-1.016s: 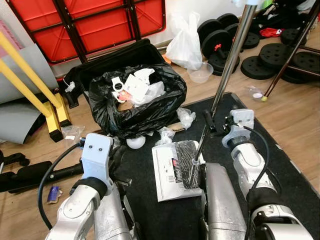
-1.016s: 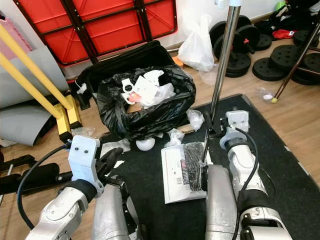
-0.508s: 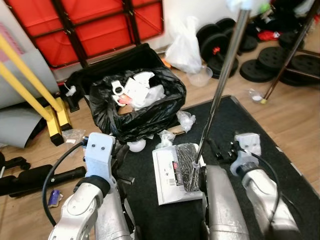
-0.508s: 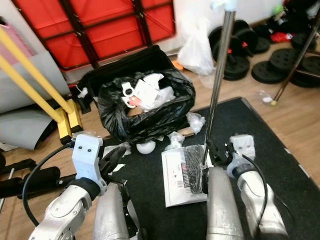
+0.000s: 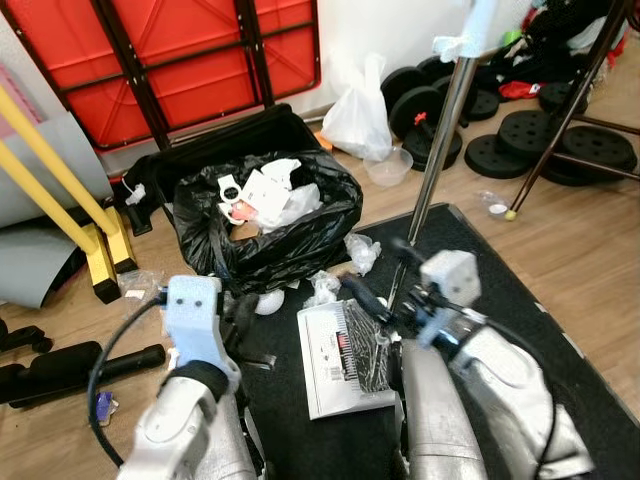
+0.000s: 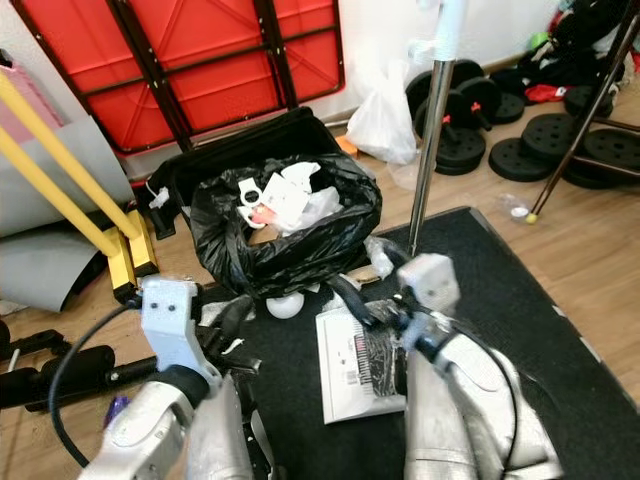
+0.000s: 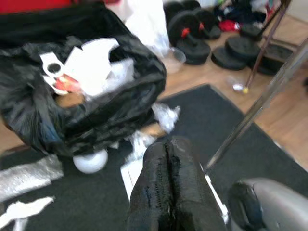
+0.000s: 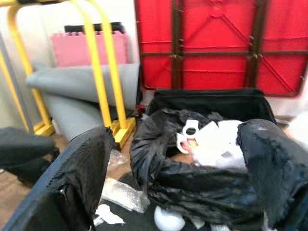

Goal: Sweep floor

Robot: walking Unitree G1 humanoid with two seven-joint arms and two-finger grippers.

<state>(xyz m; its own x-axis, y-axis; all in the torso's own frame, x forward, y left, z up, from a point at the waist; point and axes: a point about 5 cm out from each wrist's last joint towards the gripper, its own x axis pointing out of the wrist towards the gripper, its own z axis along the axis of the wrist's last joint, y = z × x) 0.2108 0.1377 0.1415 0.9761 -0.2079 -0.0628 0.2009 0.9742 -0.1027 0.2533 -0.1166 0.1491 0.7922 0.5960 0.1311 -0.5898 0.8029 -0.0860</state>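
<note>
A metal broom pole (image 5: 440, 140) slants down to a black brush head (image 5: 362, 338) resting on a white labelled sheet (image 5: 322, 368) on the black mat (image 5: 500, 290). Behind it stands a black rubbish bag (image 5: 262, 225) holding white scraps. A white ball (image 5: 268, 301) and crumpled plastic (image 5: 360, 250) lie at the bag's foot. My right gripper (image 5: 380, 272) is open, fingers spread beside the pole's lower end above the brush, pointing toward the bag (image 8: 202, 159); nothing sits between them. My left gripper (image 5: 242, 315) is shut and empty (image 7: 168, 149), low over the mat's left edge.
A red folded table (image 5: 200, 60) leans on the back wall, with a yellow frame (image 5: 60, 190) at the left. Weight plates (image 5: 560, 150), a white plastic bag (image 5: 358, 100) and a clear bowl (image 5: 388, 166) lie at the back right. A black bar (image 5: 70, 365) lies at the left.
The camera has shifted. My right wrist has swung from the pole's right side leftward, so its fingers now point at the bag. The left arm has hardly moved.
</note>
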